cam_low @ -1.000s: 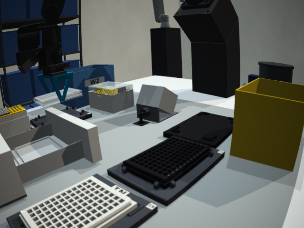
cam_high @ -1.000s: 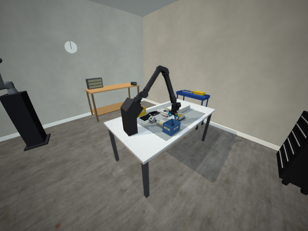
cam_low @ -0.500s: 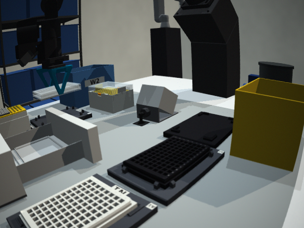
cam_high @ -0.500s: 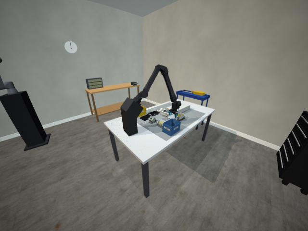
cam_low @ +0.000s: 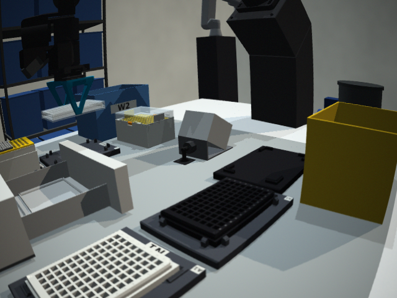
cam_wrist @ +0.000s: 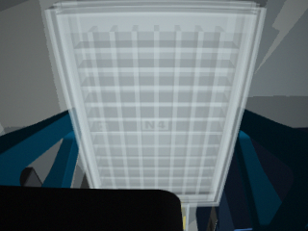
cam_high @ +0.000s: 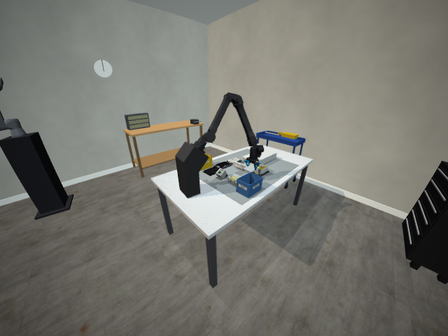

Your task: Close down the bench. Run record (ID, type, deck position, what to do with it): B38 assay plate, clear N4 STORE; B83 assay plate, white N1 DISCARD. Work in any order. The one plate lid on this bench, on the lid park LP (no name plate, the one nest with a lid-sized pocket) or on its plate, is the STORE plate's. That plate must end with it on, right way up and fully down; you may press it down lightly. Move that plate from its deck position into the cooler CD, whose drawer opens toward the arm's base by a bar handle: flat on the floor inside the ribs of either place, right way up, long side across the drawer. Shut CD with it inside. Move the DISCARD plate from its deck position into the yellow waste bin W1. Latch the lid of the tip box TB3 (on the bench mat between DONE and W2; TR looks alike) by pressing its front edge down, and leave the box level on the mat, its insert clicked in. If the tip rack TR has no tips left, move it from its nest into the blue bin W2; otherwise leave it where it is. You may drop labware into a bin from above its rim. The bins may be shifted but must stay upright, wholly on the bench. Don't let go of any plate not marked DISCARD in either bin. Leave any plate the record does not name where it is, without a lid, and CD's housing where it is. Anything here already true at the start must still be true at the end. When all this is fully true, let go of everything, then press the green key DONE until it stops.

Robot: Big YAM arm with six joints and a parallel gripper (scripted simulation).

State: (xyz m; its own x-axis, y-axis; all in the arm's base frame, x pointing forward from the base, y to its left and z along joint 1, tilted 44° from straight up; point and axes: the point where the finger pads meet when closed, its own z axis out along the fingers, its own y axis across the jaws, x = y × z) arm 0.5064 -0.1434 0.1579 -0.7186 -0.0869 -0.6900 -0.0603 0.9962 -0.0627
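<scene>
My gripper (cam_low: 71, 96) has teal fingers and is shut on the clear assay plate (cam_low: 72, 113). It holds the plate level in the air above the dark nest (cam_low: 99, 146) in front of the blue bin W2 (cam_low: 111, 107). In the wrist view the clear plate (cam_wrist: 154, 103) fills the frame, and an N4 label shows through it; a double rim suggests a clear lid on top. The white plate (cam_low: 102, 269) sits in its nest N1 at the near edge. The cooler drawer CD (cam_low: 48, 192) stands open at the left. The yellow bin W1 (cam_low: 349, 160) stands at the right.
The tip box TB3 (cam_low: 144, 126) with clear lid and yellow insert stands beside W2. The grey DONE key housing (cam_low: 205, 135) is next to it. A black plate (cam_low: 218, 212) sits on its nest, with a bare black nest (cam_low: 261, 166) behind it. The tip rack TR (cam_low: 15, 146) is at the far left.
</scene>
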